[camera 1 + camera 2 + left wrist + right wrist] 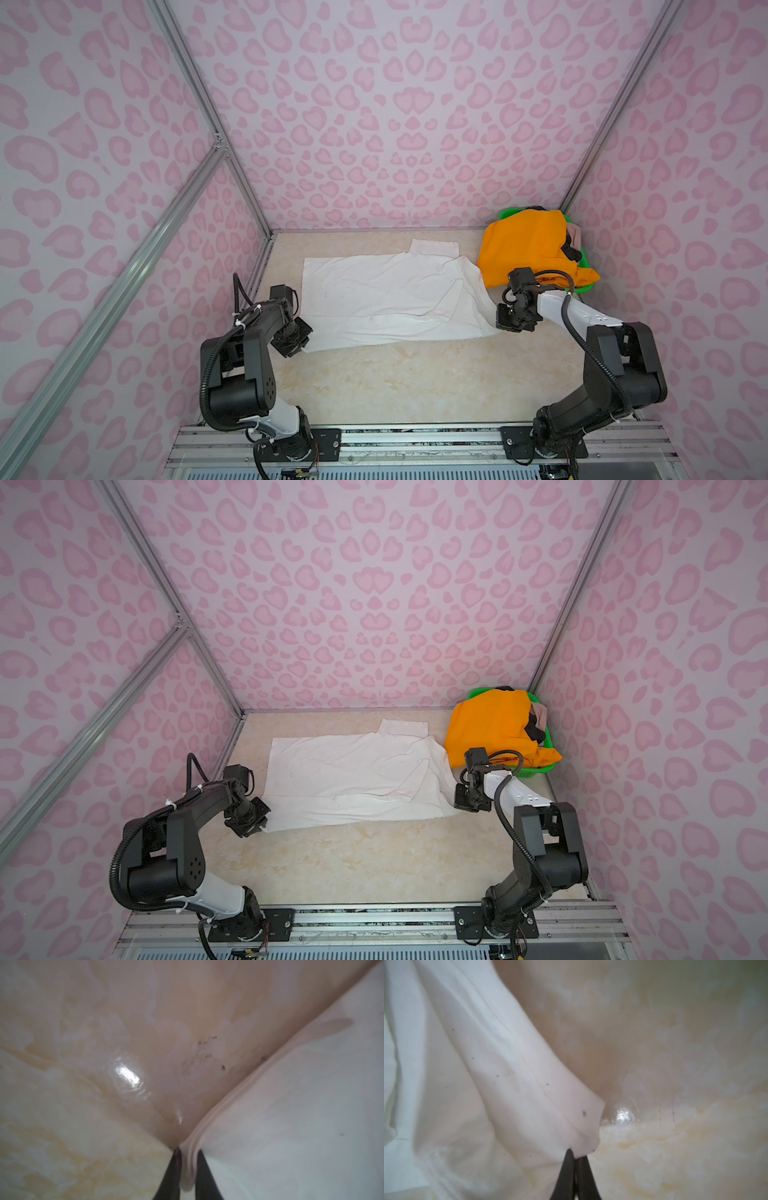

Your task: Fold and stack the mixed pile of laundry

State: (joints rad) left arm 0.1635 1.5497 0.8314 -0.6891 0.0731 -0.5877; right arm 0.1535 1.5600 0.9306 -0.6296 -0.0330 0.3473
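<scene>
You are looking at the bench (415,382), which is carrying all the things. The white T-shirt (386,299) is lying spread out on it, in the middle and toward the back wall, a little wrinkled, with one sleeve pointing to the back. You are seeing it the same way in both top views (349,779).

The orange shorts (523,245) are lying in the back right corner, draping over the green basket (586,286) and hanging over its near rim. The right edge of the T-shirt is reaching just beside them. At the right side of the shorts, a black piece (570,249) and a beige-pink piece (575,233) are peeking out of the basket.

The left end effector (188,1153) is sitting at the near left corner of the T-shirt. Its dark fingers (172,1172) are clamping the folded hem, with the cloth bunching between them.

The right end effector (576,1156) is sitting at the near right corner. Its fingers (566,1172) are pressing almost together and are pinching a corner of the same T-shirt.
</scene>
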